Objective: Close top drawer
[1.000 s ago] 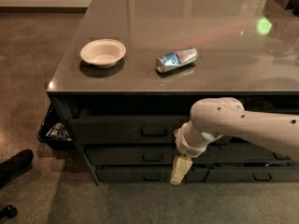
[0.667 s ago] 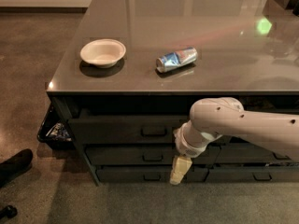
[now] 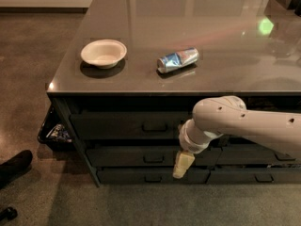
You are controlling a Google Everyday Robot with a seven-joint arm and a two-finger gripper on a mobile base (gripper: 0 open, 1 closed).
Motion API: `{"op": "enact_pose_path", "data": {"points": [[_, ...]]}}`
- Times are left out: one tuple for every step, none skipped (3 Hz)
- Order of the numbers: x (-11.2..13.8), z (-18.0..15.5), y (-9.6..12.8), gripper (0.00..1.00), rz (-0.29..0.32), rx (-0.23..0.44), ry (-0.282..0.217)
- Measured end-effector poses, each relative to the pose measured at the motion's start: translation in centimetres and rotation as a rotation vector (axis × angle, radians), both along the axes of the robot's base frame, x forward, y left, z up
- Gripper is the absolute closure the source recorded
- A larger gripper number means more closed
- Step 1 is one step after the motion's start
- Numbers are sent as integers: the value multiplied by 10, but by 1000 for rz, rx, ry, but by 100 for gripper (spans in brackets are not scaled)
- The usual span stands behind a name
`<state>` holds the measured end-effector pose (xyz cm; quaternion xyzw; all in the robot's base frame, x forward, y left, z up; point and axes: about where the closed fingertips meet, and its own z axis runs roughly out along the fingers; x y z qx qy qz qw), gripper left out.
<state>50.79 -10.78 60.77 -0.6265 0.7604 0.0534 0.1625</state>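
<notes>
Just below the mark: gripper [image 3: 183, 165] hangs under the top drawer [image 3: 117, 125]

The top drawer sits directly beneath the tabletop [image 3: 141, 18], its wide, flat, dark grey front carrying one small handle [image 3: 155, 126] at the middle. It seems to stand a little proud of the frame, with a dark gap above it, so I judge it not yet pushed home.

The arm [image 3: 244, 124] reaches in from the right of the drawer, its rounded wrist overlapping the drawer's right end. The pale gripper points down, below the drawer and to the right of its handle, in front of the lower drawer fronts. Whether it is clenched or released, I cannot tell, nor whether the arm is touching the top drawer.

Above the drawer, a white bowl [image 3: 103, 53] and a dented can [image 3: 178, 60] lying on its side rest on the tabletop, apart from each other.

As for handling, the drawer looks stiff and rigid, probably metal on runners, moderately heavy but free to slide. No grasp is needed: a flat push on the front, close to the handle, should do. Pressing far out toward one end of so wide a front could skew it and make it bind.
</notes>
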Motion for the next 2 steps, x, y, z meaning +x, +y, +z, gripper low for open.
{"op": "enact_pose_path", "data": {"points": [[16,-3,-4,0,-26,-22,-33],[16,-3,-4,0,-26,-23,-33]]}}
